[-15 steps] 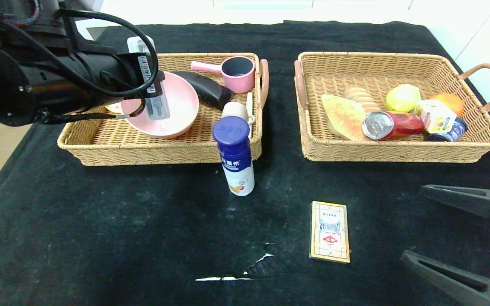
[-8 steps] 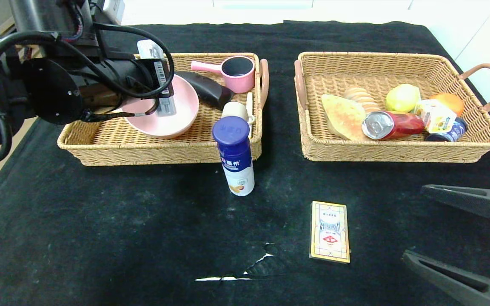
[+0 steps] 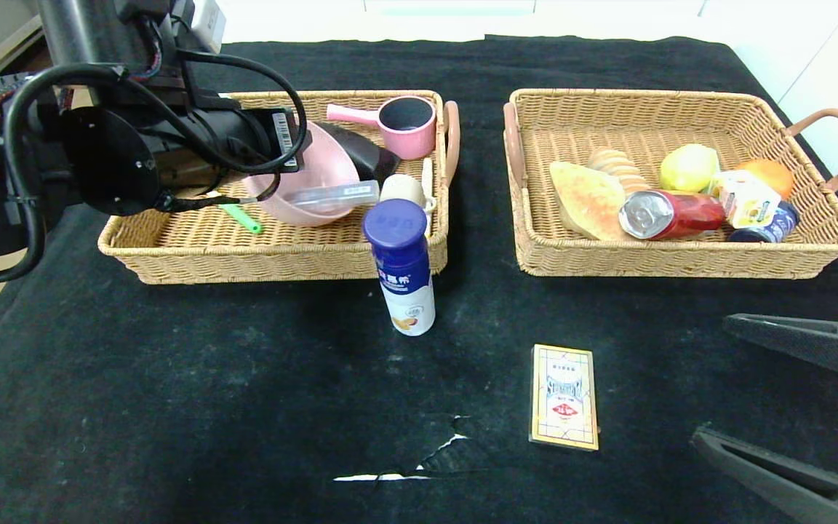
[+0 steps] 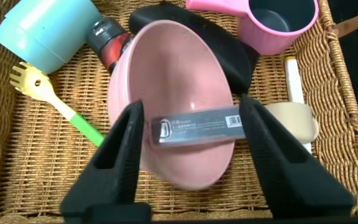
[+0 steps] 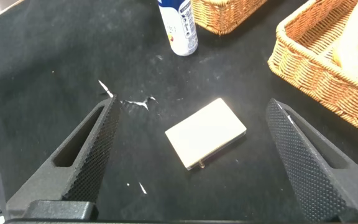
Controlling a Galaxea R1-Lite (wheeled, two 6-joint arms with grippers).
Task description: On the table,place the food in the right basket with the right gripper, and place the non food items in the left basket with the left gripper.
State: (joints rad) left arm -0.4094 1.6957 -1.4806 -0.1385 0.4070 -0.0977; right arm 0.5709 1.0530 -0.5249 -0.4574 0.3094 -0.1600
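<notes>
The black-clothed table (image 3: 172,378) carries the left woven wicker basket (image 3: 193,258). Over that basket, the left gripper's (image 4: 191,134) fingers stand spread beside a clear flat packet (image 4: 197,124) resting across the pink round bowl (image 4: 179,81). Right gripper (image 5: 194,155), fingers wide, hovers well outside that basket.

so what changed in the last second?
Left tool opened over the left basket and let go of the clear packet, which now lies flat across the pink bowl. Bottle, card box and open right tool unchanged.
</notes>
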